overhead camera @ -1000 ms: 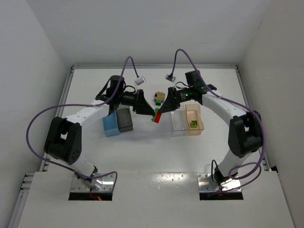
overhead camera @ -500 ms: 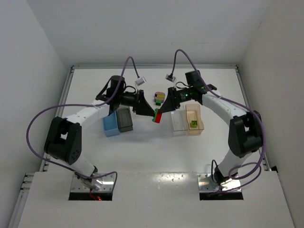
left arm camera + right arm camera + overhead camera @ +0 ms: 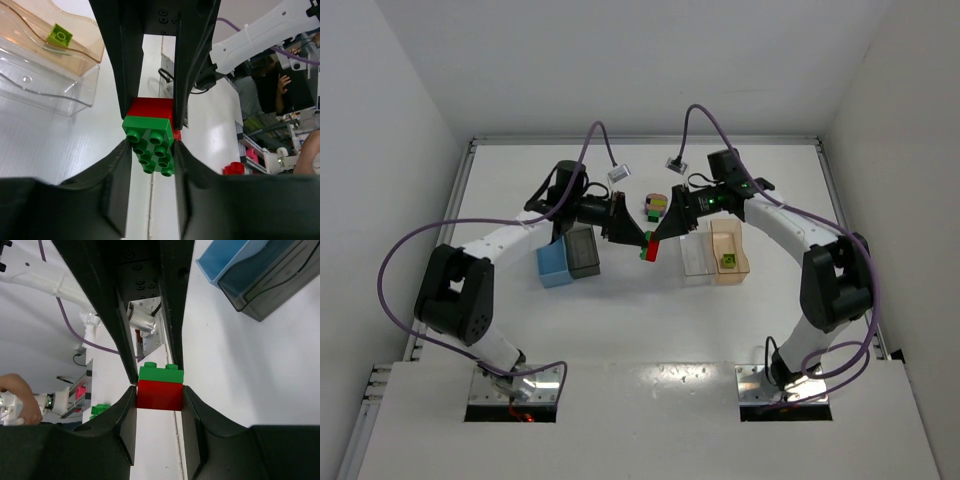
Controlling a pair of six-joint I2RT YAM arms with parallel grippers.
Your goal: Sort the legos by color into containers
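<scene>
A green lego (image 3: 150, 150) stacked on a red lego (image 3: 160, 396) hangs above the table's middle (image 3: 647, 248). My left gripper (image 3: 150, 146) comes in from the left and is shut on the green brick. From the right, my right gripper (image 3: 159, 392) is shut on the red brick. Both grippers meet fingertip to fingertip there. A small cluster of legos (image 3: 656, 207) lies just behind them. The light blue bin (image 3: 555, 263) and dark grey bin (image 3: 584, 250) stand to the left. The clear bin (image 3: 697, 254) and tan-orange bin (image 3: 729, 240) stand to the right, the tan one holding a yellow-green brick (image 3: 727, 263).
White walls enclose the table on three sides. Purple cables (image 3: 590, 135) arch over both arms. The two pairs of bins flank the grippers closely on either side.
My left gripper's fingers have closed in onto the green brick. The right gripper has kept its grip on the red brick, and both arms have hardly moved.
</scene>
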